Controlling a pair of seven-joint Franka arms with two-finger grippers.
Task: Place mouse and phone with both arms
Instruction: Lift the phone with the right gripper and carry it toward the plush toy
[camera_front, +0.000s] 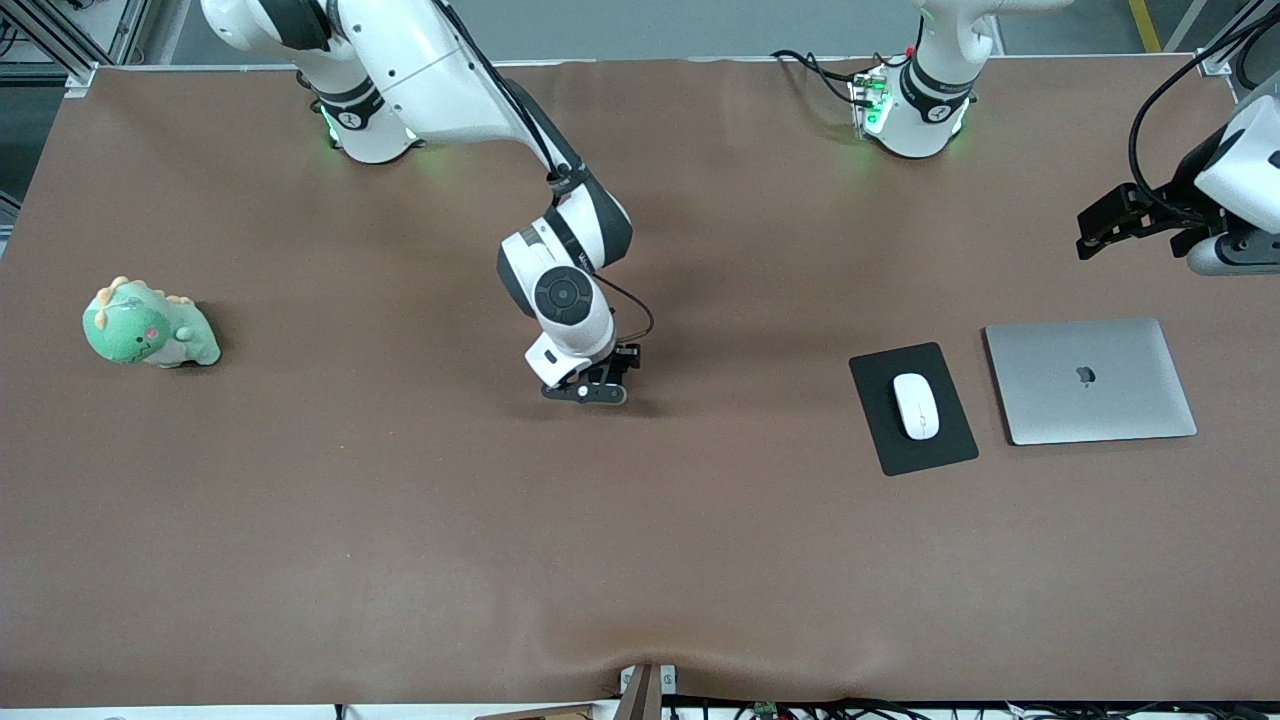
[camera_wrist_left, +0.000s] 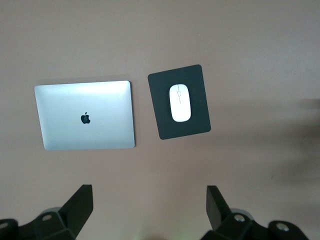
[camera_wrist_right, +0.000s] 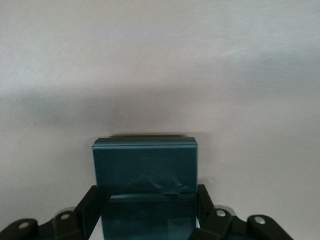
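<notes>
A green dinosaur plush (camera_front: 148, 327) sat at the right arm's end of the desk (camera_front: 400, 540). At mid-desk the right tool (camera_front: 598, 385) clenched the phone (camera_wrist_right: 145, 180) low over the surface; a tilted release could tip it. The mouse (camera_front: 916, 405) lay on its pad (camera_front: 885, 445) beside the laptop (camera_front: 1090, 380). The left tool (camera_wrist_left: 150, 212) hung released above them, waiting.

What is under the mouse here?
The mouse lies on a black mouse pad, which lies flat on the brown table beside a closed silver laptop. Whatever the pad covers cannot be seen.
</notes>
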